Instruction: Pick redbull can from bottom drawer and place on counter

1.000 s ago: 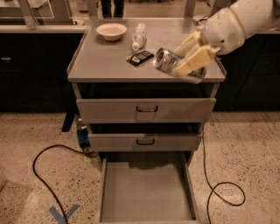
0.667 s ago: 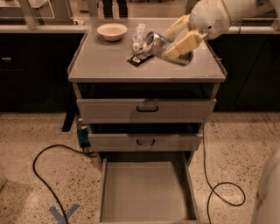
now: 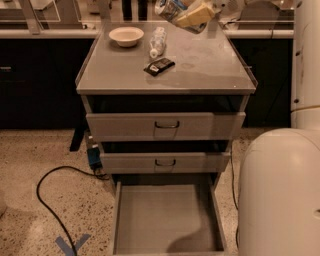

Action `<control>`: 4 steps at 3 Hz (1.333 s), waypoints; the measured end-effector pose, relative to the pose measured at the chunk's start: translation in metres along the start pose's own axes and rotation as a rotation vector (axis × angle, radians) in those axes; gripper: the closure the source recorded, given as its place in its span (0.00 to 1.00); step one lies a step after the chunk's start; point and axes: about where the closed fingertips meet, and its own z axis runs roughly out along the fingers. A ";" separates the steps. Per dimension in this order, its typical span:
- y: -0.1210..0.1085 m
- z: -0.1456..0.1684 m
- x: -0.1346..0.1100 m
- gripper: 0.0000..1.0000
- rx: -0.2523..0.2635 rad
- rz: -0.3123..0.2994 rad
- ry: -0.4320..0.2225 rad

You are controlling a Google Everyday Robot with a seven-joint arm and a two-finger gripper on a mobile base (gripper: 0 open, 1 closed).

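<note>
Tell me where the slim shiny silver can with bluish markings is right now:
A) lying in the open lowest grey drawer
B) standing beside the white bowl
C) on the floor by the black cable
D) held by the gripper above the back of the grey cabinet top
D: the redbull can is clamped in the gripper, aloft over the rear of the counter; the open bottom drawer holds no can.

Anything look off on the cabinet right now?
The clear bottle lies on its side on the counter. The tool holds the redbull can tilted above the counter's far edge. No spill visible.
</note>
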 end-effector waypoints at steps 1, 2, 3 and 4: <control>0.001 0.003 0.002 1.00 -0.004 0.006 -0.001; 0.002 0.014 0.052 1.00 0.008 0.051 0.041; 0.008 0.029 0.110 1.00 -0.001 0.097 0.113; 0.018 0.040 0.161 1.00 -0.031 0.118 0.189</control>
